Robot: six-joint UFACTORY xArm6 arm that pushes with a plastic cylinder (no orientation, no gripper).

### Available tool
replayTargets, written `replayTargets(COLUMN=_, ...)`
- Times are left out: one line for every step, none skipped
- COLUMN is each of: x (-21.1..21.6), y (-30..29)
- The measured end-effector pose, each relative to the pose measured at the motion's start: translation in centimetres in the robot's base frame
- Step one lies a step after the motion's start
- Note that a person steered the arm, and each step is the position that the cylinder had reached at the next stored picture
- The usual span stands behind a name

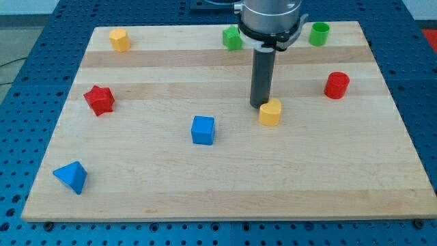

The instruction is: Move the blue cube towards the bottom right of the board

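Note:
The blue cube (pixel 203 130) sits on the wooden board (pixel 225 184), a little left of the middle. My tip (pixel 259 105) rests on the board right of and above the cube, well apart from it. The tip stands just left of a yellow block (pixel 270 112), touching it or nearly so.
A blue pyramid-like block (pixel 72 177) lies at the bottom left. A red star block (pixel 99 100) is at the left. A yellow block (pixel 119 39), a green star block and a green cylinder (pixel 318 33) line the top. A red cylinder (pixel 336 85) is at the right.

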State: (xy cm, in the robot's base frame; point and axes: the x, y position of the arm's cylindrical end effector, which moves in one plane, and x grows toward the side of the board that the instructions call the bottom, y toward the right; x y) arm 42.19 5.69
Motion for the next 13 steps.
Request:
replayTargets(x=0.0, y=2.2)
replayTargets(x=4.9, y=2.4)
replayTargets(x=8.2, y=2.9)
replayTargets(x=8.2, y=8.0)
replayTargets(x=10.2, y=8.3)
replayTargets(x=11.2, y=2.6)
replayTargets(x=11.7, y=-5.7)
replayTargets(x=12.2, y=-7.9)
replayTargets(x=10.6, y=-12.2)
replayTargets(x=9.0, y=-19.0)
replayTargets(x=6.4, y=-17.1)
replayTargets(x=7.5, y=-8.4)
replayTargets(x=7.9, y=1.7)
